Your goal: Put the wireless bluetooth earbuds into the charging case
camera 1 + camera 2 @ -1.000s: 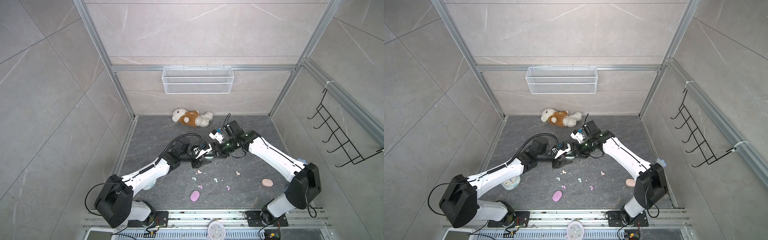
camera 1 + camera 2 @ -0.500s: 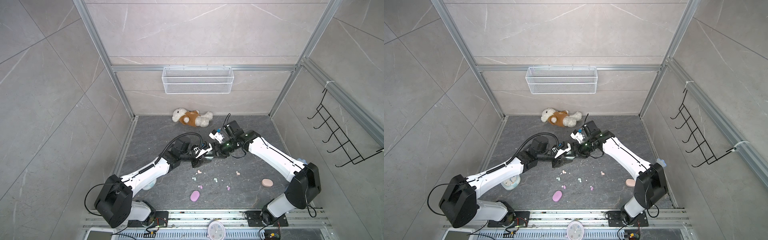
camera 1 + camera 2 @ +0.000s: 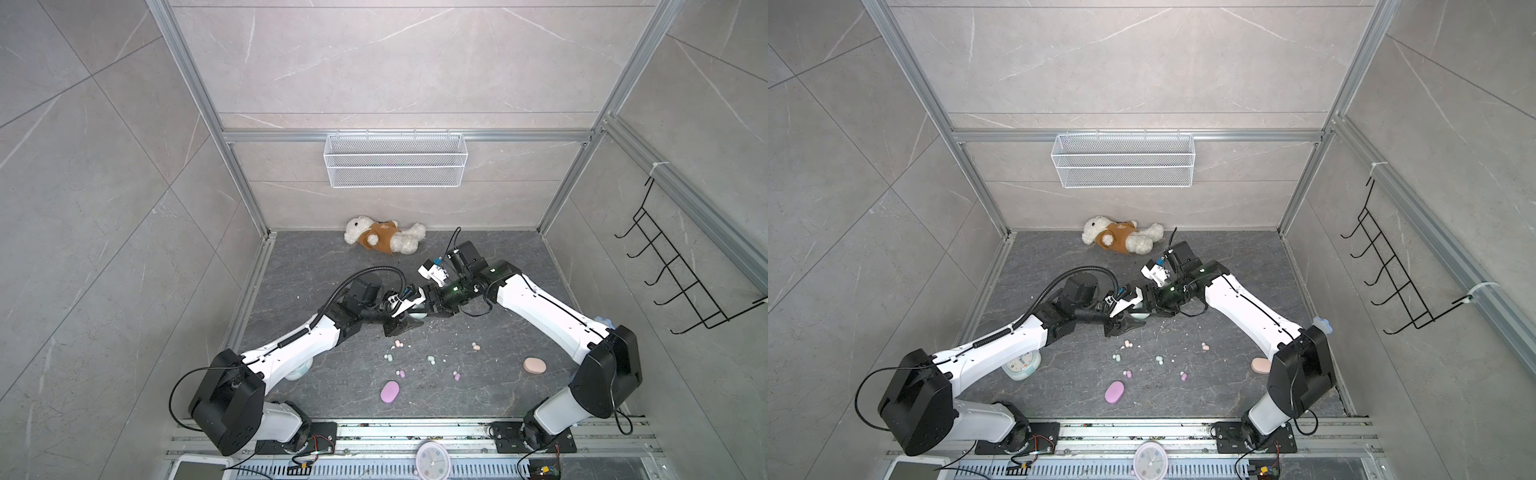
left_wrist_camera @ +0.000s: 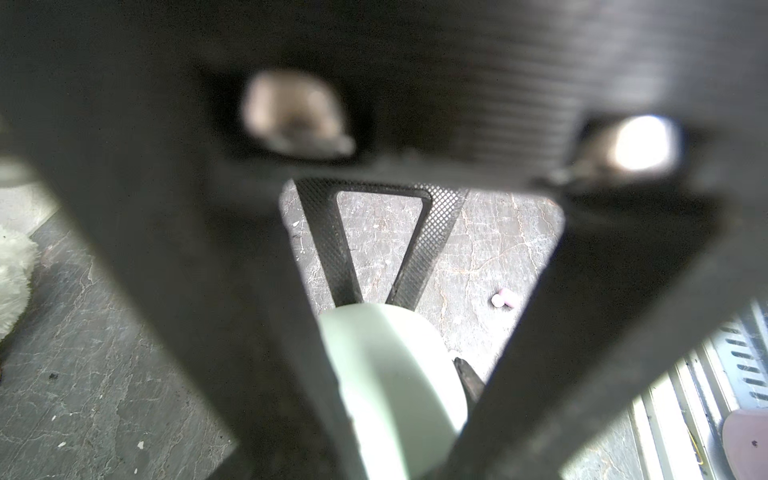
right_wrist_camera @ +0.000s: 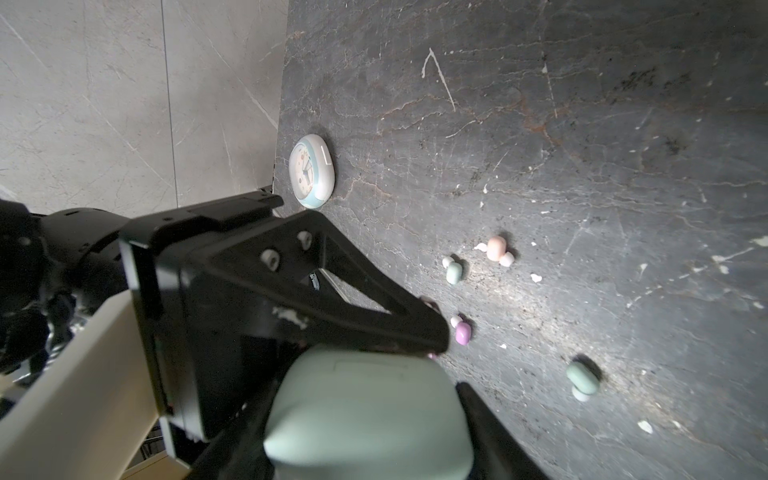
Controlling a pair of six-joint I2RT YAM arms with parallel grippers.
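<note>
Above the middle of the floor both grippers meet at a mint green charging case [image 3: 417,314] [image 3: 1139,314], which looks closed. My right gripper [image 3: 424,309] [image 5: 365,419] is shut on the case [image 5: 365,415] from the right. My left gripper [image 3: 409,319] [image 4: 395,399] comes from the left, its two dark fingers pressed against the sides of the case [image 4: 395,386]. Loose earbuds lie on the floor in front: peach [image 3: 398,343] [image 5: 496,248], mint [image 3: 388,356] [image 5: 454,273], mint [image 3: 431,359], peach [image 3: 476,345], lilac [image 3: 401,373] [image 5: 463,333], lilac [image 3: 456,376].
A lilac case [image 3: 390,392] and a peach case [image 3: 534,365] lie near the front. A teddy bear [image 3: 384,239] lies at the back wall under a wire basket [image 3: 395,160]. A small clock [image 3: 1021,365] sits under my left arm. White specks dot the floor.
Both grippers stay together at the mint case. No visible shift of the arms, the buds or the other cases.
</note>
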